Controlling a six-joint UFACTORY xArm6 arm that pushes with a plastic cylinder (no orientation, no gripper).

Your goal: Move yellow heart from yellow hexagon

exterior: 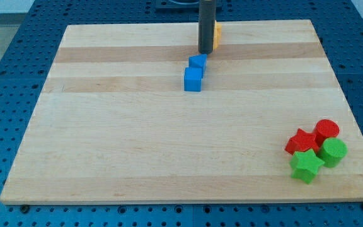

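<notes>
Wooden board [137, 139] on blue pegboard. Rod hides most of a yellow block [217, 35] at the view's top edge; shape, orientation and long axis unreadable, heart or hexagon can't tell. My tip [205, 52], bare rod, holds nothing, sits just left of it, above two blue blocks [193, 79].

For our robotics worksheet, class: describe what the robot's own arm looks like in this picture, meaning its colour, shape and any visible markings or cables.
Only the end of the arm shows: a straight, dark grey cylindrical rod coming down from the view's top edge. It looks smooth and plain, with no markings, labels or cables visible on it. Its lower end, my tip, is blunt and as wide as the rod itself. The rest of the arm is out of frame.
</notes>
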